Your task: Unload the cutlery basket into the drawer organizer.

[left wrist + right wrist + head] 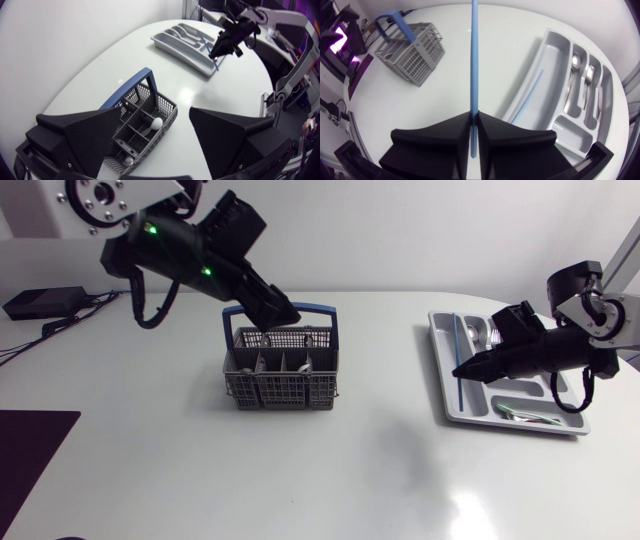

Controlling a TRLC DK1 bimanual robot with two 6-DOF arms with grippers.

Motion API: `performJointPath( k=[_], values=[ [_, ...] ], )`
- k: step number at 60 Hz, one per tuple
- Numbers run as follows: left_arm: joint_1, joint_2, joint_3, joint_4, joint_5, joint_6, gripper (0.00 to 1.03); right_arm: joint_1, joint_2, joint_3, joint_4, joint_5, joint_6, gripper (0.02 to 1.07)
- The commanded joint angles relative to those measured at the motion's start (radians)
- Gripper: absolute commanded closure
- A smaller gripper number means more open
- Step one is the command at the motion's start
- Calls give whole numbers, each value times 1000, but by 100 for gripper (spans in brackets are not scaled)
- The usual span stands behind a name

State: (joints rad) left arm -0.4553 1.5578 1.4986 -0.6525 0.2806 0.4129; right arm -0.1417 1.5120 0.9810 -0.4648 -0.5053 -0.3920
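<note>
blue stick point(474, 55), pointing ahead from right tool point(474, 120)

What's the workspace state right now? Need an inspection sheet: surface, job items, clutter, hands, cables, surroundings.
surface: white table, glare spots, no spills seen.
job's things: cutlery basket mid-table, upright, a spoon inside; drawer organizer to its right, holding cutlery and a loose blue stick.
clutter: black box at the far left; dark mat at the left front edge.
hands: left hand open, above the basket; right hand shut on a held blue stick, over the organizer.
cables: leads run from the black box across the far-left corner.
surroundings: other desks and equipment beyond the table.
</note>
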Motion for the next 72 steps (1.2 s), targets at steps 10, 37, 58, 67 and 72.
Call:
performJointPath(
  k=[10, 37, 58, 67, 72],
  values=[
    [-148, 28, -38, 13, -247, 23, 8, -76, 235, 163, 45, 73, 114, 102],
    [-270, 205, 68, -50, -503, -43, 14, -91, 447, 300, 45, 140, 194, 54],
    [-304, 320, 147, -67, -656, -72, 31, -96, 359, 228, 48, 165, 188, 6],
    [-298, 372, 195, -96, -693, -95, 39, -96, 307, 186, 51, 163, 182, 6],
    [-299, 400, 219, -121, -710, -111, 39, -96, 292, 173, 51, 162, 180, 6]
  ],
)
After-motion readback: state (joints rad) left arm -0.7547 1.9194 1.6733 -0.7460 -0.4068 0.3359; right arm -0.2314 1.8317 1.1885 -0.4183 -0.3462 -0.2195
